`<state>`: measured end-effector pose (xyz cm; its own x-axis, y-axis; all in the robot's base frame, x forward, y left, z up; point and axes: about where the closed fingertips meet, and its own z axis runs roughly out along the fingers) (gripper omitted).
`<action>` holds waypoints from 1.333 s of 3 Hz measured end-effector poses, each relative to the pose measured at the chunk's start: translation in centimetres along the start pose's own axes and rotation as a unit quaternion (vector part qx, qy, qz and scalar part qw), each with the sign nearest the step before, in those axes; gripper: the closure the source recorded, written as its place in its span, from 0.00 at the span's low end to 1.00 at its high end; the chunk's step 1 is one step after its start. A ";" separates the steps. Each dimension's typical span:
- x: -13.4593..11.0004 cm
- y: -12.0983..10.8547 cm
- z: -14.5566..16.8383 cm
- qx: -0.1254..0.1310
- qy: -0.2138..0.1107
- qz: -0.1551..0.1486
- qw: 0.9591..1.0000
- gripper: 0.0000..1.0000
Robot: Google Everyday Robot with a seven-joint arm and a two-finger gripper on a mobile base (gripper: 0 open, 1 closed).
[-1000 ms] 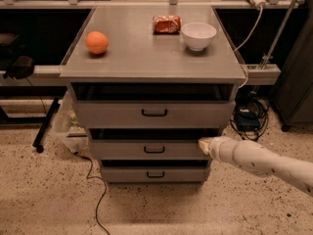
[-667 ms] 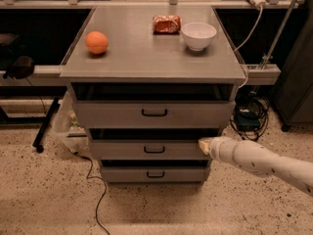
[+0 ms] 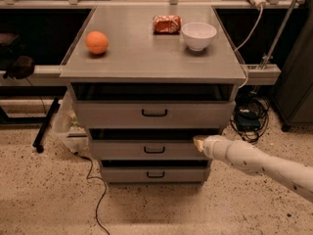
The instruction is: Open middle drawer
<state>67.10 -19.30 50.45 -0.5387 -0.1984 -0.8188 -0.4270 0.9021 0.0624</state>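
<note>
The middle drawer [image 3: 146, 150] is a grey flat front with a small black bar handle [image 3: 154, 150], set between a taller top drawer [image 3: 117, 114] and a narrower bottom drawer [image 3: 127, 174]. It stands slightly pulled out, with a dark gap above its front. My gripper [image 3: 197, 143] is at the end of the white arm [image 3: 254, 163] coming in from the lower right. It sits at the right end of the middle drawer's front, near its top edge and to the right of the handle.
On the cabinet top [image 3: 142, 48] lie an orange [image 3: 97, 42], a red snack packet [image 3: 167, 24] and a white bowl [image 3: 199, 35]. A black cable [image 3: 95, 190] trails on the speckled floor at the left. Cables and a dark cabinet stand at the right.
</note>
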 end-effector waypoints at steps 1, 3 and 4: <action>-0.7 0.4 2.1 -0.012 -0.020 0.001 1.000 1.00; -1.9 1.6 6.4 -0.038 -0.046 0.018 0.998 1.00; -1.9 1.8 8.3 -0.045 -0.053 0.033 0.997 1.00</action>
<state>73.36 -14.13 47.34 -0.4907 -0.0937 -0.8663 -0.4587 0.8731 0.1654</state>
